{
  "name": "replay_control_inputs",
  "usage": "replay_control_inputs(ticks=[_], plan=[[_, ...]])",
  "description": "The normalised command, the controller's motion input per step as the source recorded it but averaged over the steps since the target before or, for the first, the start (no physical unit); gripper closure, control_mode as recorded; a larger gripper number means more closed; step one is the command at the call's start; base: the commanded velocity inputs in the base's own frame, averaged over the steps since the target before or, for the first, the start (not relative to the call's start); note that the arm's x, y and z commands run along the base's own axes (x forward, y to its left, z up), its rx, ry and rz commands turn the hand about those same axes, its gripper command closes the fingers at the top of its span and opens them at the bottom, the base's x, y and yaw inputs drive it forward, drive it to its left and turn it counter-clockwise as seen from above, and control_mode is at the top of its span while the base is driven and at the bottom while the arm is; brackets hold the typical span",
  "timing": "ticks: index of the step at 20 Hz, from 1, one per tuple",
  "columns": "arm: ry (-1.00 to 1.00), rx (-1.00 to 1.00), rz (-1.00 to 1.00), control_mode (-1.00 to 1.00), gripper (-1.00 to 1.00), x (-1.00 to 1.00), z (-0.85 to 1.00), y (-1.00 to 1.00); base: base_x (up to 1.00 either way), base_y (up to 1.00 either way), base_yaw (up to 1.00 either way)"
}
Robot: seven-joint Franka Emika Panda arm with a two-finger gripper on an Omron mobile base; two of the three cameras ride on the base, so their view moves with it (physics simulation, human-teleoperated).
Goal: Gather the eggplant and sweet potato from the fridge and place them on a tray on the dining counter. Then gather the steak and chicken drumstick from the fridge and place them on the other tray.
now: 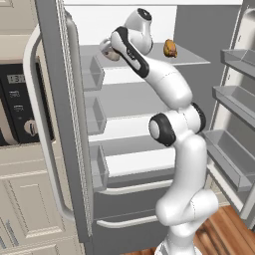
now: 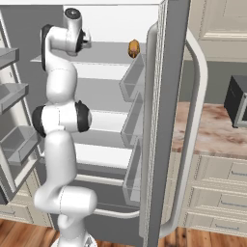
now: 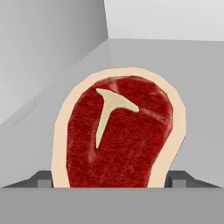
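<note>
The fridge (image 1: 55,99) (image 2: 166,96) stands with both doors swung open. On its top shelf (image 1: 191,60) lies the steak (image 3: 118,135), red with a pale cream rim and a T-shaped bone, close up in the hand view. My gripper (image 3: 110,179) (image 1: 107,50) reaches in at the left end of that shelf, one fingertip (image 3: 43,179) against each side of the steak. The chicken drumstick (image 1: 170,48) (image 2: 133,48), a tan-brown lump, rests on the same shelf to the right of the hand. Eggplant, sweet potato, trays and dining counter are out of view.
Door bins (image 1: 93,73) (image 2: 131,77) hang close on both sides of the arm, with more on the other door (image 1: 234,99). Bare shelves and drawers lie below. A black oven panel (image 1: 15,99) is left of the fridge. A marbled worktop (image 2: 212,130) on cream cabinets is right.
</note>
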Motion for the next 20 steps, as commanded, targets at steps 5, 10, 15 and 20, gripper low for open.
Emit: replay_control_inputs(ticks=[5,10,15,20], plan=[[0.00,0.04,-0.01,-1.00,1.00,-0.20,-0.43,0.00,0.00,0.00,0.00],[-0.06,0.08,0.00,-1.00,1.00,-0.20,-0.45,0.00,0.00,0.00,0.00],[-0.06,0.13,0.00,-1.00,1.00,-0.43,-0.04,-0.04,0.00,0.00,0.00],[-0.06,0.12,-0.02,-1.00,1.00,-0.38,0.03,0.00,0.00,0.00,0.00]])
